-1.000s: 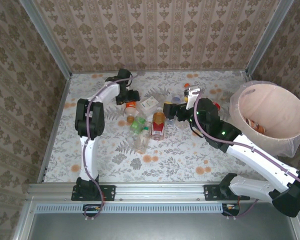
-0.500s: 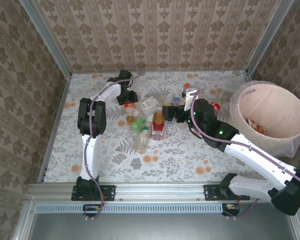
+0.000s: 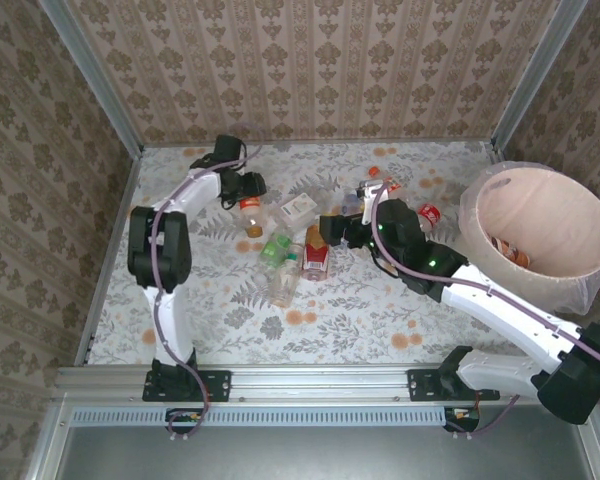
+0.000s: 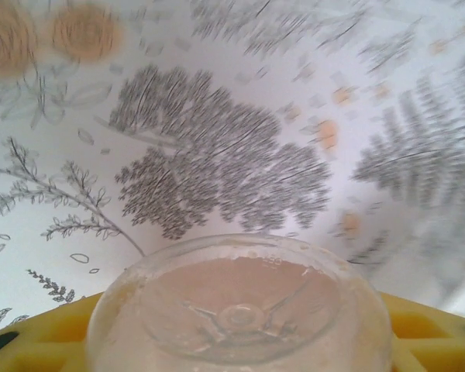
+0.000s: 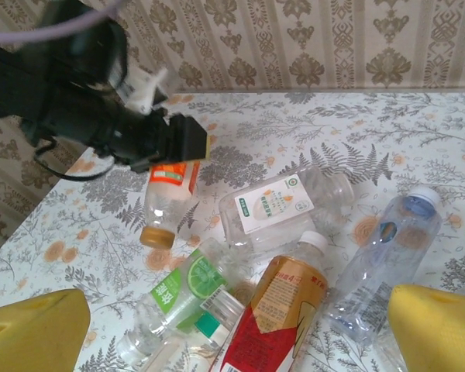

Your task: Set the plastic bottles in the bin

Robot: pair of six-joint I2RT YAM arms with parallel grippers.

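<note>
Now the left gripper (image 3: 243, 189) has clamped on an orange-labelled bottle (image 3: 250, 214) at the far left — one bottle secured, though the bin (image 3: 540, 215) stands well apart at the right — while the right gripper (image 3: 331, 227) hangs wide open over the pile (image 3: 298, 252).

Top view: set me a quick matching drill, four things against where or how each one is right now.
1 left gripper
2 right gripper
3 bin
4 green-label bottle

A lying flat in the bottle pile
B open above the pile
C at the far right
D shut on the orange-label bottle

Pairs: 1-D, 2-B, 3-C, 4-A
</note>
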